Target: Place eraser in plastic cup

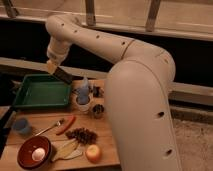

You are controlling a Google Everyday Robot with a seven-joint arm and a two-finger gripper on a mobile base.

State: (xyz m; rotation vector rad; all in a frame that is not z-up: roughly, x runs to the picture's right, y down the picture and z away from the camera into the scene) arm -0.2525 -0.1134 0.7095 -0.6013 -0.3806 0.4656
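Status: gripper (56, 70) hangs raised above the table, over the far right corner of the green tray (42, 94), clamped on the eraser (64, 76). Eraser sticks out of it down and to the right as a dark flat bar, tilted, clear of everything below.

Step in hand, as I read it: carry to the plastic cup (21, 126), then drop.

How to do it well:
- Travel at this height, and descend only once above the cup.
- Tray wall sits on the straight line, so no diagonal dive.
- Eraser is long and the cup mouth looks small. Line up the bar's low end with the mouth centre, not the gripper's centre, since the bar hangs off to one side.
- Tip it nearer upright if the wrist allows, then release just above the rim.
- Cup looks light. A nudge would likely shove or tip it.

Cup sits below the gripper and off to its left, toward the near side of the table, well apart, just past the tray's near edge.

Wrong targets: the white cup (82, 102) with a blue thing in it is below-right of the gripper and much nearer. The small dark cup (97, 110) is just beyond that.
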